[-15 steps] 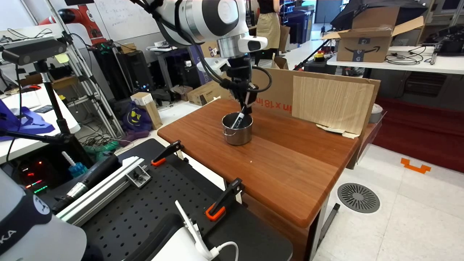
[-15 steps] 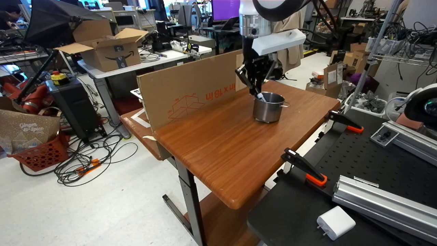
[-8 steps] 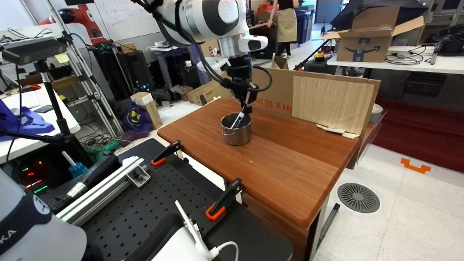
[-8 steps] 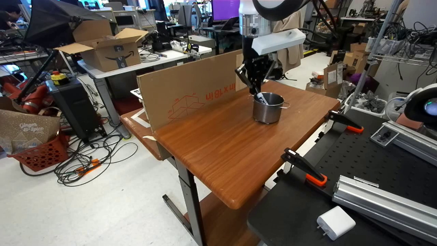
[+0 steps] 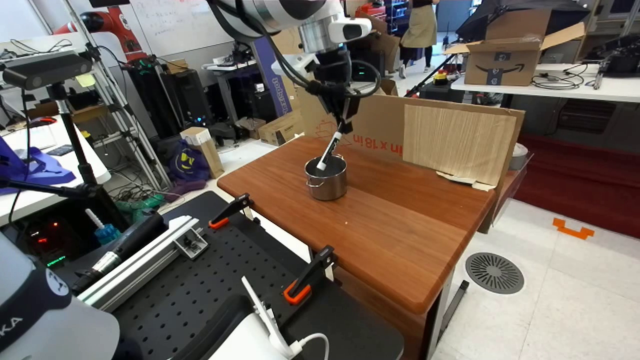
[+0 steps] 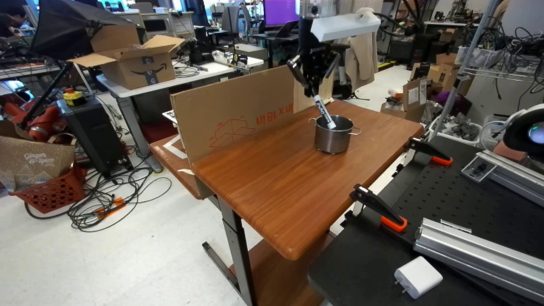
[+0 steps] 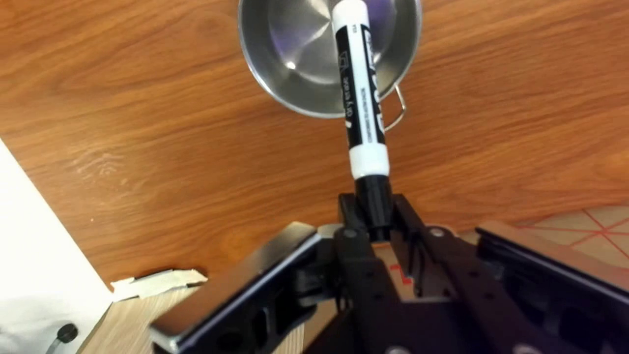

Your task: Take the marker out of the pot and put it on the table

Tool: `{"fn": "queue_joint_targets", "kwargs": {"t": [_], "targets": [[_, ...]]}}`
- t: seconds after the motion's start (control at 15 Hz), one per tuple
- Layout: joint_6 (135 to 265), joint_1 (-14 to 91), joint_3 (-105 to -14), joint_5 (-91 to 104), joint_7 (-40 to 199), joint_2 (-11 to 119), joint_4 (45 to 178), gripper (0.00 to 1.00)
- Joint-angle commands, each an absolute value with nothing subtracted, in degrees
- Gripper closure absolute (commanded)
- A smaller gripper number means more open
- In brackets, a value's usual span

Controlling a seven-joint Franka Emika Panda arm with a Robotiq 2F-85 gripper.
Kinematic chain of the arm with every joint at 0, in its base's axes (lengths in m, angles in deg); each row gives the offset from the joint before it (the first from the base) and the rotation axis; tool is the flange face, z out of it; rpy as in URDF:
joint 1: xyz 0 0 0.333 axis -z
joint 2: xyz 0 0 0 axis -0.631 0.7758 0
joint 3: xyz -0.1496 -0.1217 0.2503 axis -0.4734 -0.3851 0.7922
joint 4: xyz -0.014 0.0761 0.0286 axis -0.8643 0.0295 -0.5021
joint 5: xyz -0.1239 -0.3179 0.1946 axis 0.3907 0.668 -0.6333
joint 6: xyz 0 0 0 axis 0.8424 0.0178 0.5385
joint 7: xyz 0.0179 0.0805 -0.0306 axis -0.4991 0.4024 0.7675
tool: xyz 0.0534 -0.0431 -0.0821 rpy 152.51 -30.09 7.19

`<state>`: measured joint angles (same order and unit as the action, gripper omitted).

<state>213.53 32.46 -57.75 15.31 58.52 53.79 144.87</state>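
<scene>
The marker point(image 5: 330, 148) has a white and black body with white ends and a black cap. My gripper point(image 5: 344, 128) is shut on its black cap, as the wrist view point(image 7: 374, 209) shows. The marker hangs tilted, its lower white end at about rim height over the opening of the pot point(image 5: 327, 188). Whether that end is still just inside is hard to tell. The grey metal pot point(image 6: 332, 142) stands upright on the reddish-brown table point(image 6: 272, 182). The marker point(image 6: 324, 111) also shows in an exterior view. The pot point(image 7: 295, 96) shows no other object inside in the wrist view.
A cardboard panel point(image 6: 238, 110) stands upright along the table's back edge, close behind the gripper. Clamps point(image 5: 310, 275) with orange ends sit at the near edge. A black perforated bench point(image 5: 225, 280) adjoins the table. Thin wire handles point(image 6: 355, 131) stick out from the pot.
My gripper has risen with the marker in it. The marker's lower end was down inside the pot and is now at about rim height. The person in the background has moved right.
</scene>
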Motion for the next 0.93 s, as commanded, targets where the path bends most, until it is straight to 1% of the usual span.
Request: {"fn": "queue_joint_targets", "kwargs": {"t": [0.0,0.33,0.87], "targets": [[213.8,32.6,-57.8,14.1,59.7,48.9,146.3,0.95],[214.0,32.3,-55.9,13.1,59.1,46.5,145.3,0.95],[215.1,28.8,-52.6,13.4,57.4,53.0,143.7,0.95]]}}
